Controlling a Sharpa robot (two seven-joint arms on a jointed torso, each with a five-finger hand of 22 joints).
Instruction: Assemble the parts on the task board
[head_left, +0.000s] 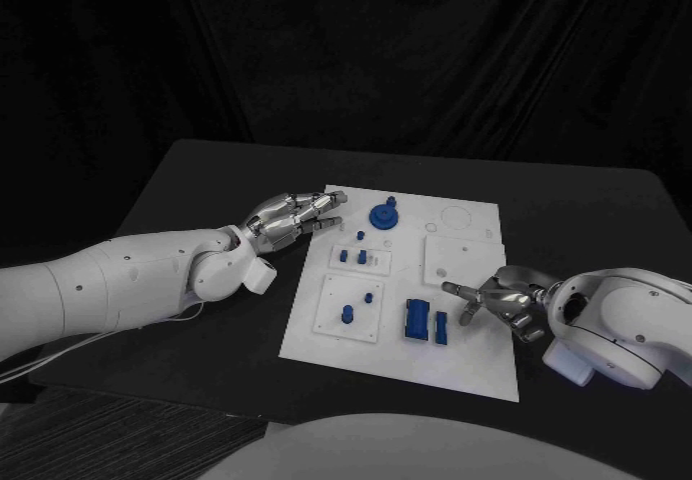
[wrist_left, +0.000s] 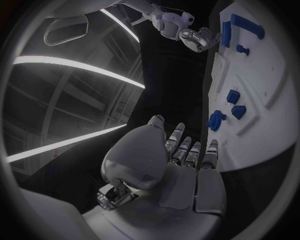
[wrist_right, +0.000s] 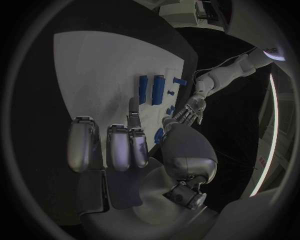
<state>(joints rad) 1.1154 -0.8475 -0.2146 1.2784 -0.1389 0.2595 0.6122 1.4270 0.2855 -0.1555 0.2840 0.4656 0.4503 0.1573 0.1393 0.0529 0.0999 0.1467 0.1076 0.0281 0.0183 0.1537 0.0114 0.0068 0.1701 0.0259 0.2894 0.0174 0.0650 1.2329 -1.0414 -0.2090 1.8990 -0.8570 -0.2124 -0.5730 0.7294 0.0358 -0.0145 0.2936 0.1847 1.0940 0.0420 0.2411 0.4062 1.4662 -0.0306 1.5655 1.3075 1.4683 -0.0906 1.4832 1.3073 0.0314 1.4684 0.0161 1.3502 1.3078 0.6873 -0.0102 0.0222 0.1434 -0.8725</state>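
Head view: a black desk (head_left: 188, 180) is seen carrying the white task board (head_left: 476, 360) at its middle, with both white arms brought in from the sides. The left hand (head_left: 293, 216) is held at the board's far left edge, fingers extended and slightly apart, nothing gripped; the left wrist view confirms an empty palm with fingertips (wrist_left: 211, 148) just beside the board's rim. The right hand (head_left: 498, 297) is poised over the board's right half, index finger extended toward the board's middle and the other fingers curled, nothing seen held; contact with the board cannot be told. On the board, a wide blue block and a narrower blue bar lie side by side in the near middle. A round blue knob (head_left: 384, 215) stands at the far edge. Two small blue blocks (head_left: 352, 257) sit on a raised plate in the left middle, and small blue pegs (head_left: 348, 314) sit on the near-left plate. The right-hand plates and a circular recess appear unfilled. Judged from this, assembly is only partly advanced: some parts look seated, the wide block and the bar look loose, and the right-side positions remain to be filled.
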